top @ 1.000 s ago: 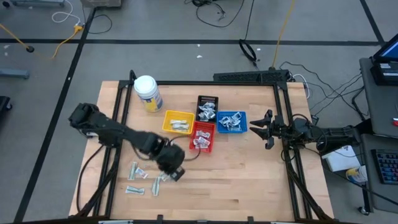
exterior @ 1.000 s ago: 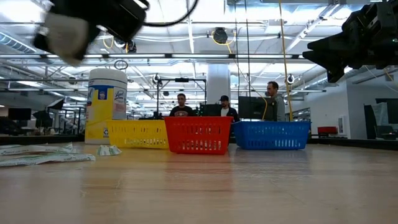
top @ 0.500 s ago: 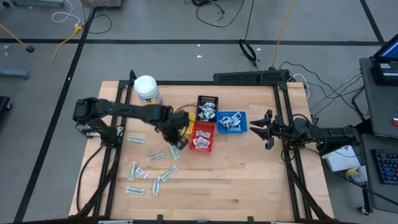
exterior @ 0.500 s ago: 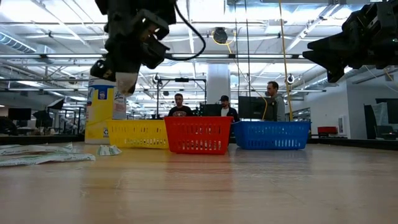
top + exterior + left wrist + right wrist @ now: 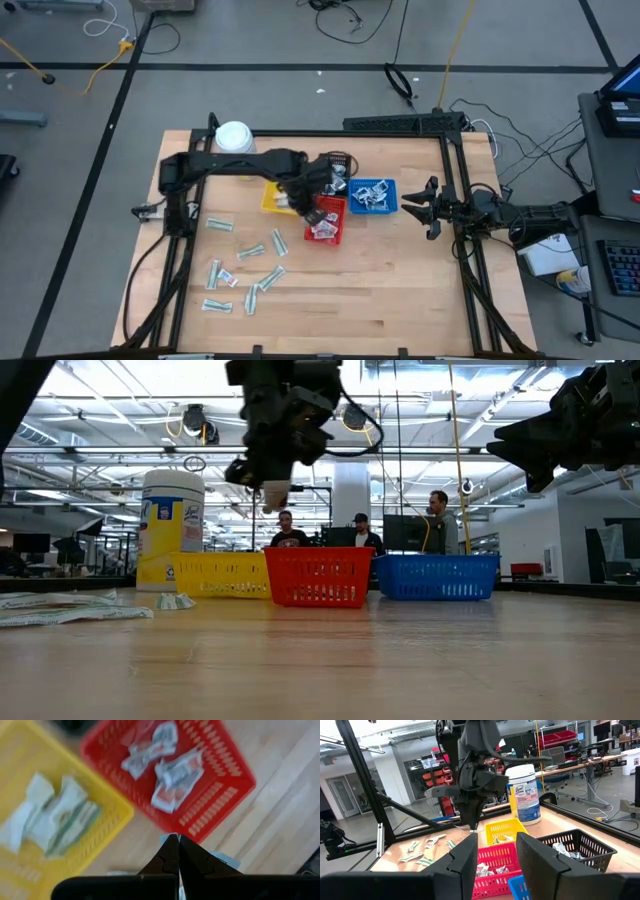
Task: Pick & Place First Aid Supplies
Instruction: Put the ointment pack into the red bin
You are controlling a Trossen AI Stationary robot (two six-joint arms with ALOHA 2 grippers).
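The left gripper (image 5: 307, 210) hangs in the air over the near edge of the red tray (image 5: 326, 219), beside the yellow tray (image 5: 281, 196). Its fingers are pressed together on a small pale packet (image 5: 274, 493) that dangles from the tips (the wrist camera shows only slivers of it behind the fingers). More packets lie in the red tray (image 5: 172, 775), in the yellow tray, the blue tray (image 5: 372, 196) and the black tray (image 5: 334, 172). Loose packets (image 5: 243, 270) are scattered on the table (image 5: 400, 290) on the left arm's side, apart from the trays. The right gripper (image 5: 418, 207) waits off to the right of the blue tray, its fingers partly apart and holding nothing.
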